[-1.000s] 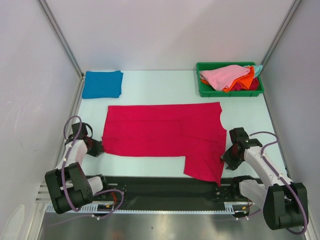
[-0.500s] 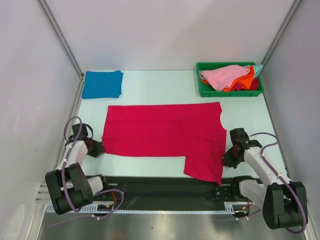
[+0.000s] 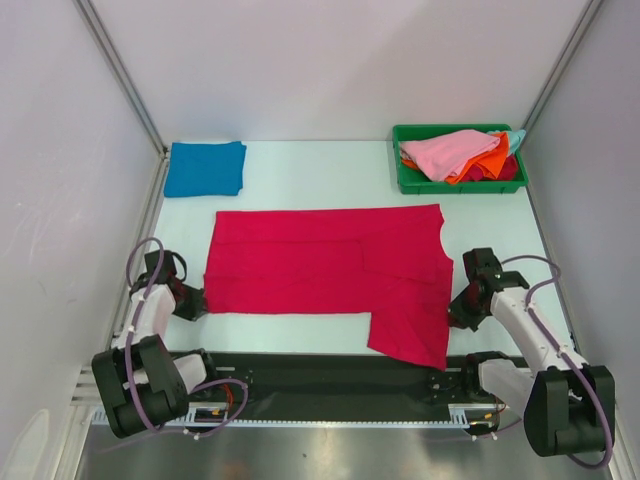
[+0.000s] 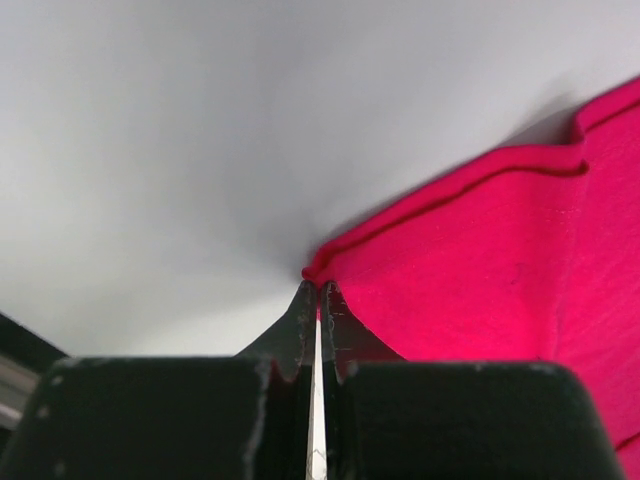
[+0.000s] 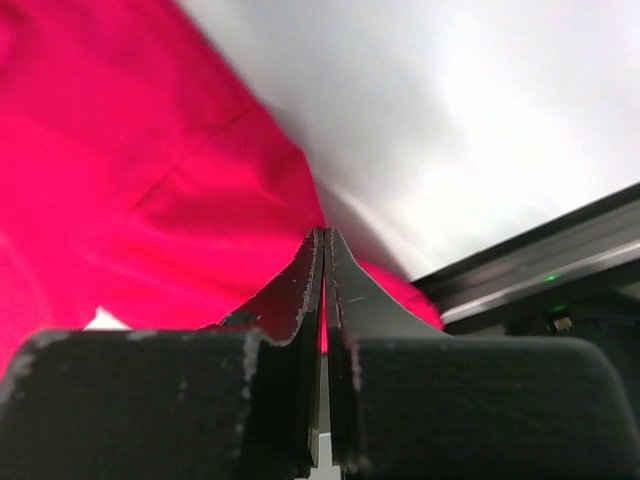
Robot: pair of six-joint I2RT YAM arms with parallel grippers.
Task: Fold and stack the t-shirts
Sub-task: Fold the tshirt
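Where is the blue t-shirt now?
In the top view, the blue t-shirt lies folded at the far left corner of the table, beyond the crimson t-shirt and across from the green bin.

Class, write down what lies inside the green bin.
The green bin holds a heap: a pink t-shirt on top, an orange t-shirt under it, a light blue t-shirt at the back corner. The bin's floor and any lower shirts are covered.

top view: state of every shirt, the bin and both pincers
crimson shirt, spread flat, partly folded
blue shirt, folded, far left corner
bin shirts, unfolded, heaped
bin, holding the heap
left pincer, shut on crimson shirt's corner
right pincer, shut on crimson shirt's edge
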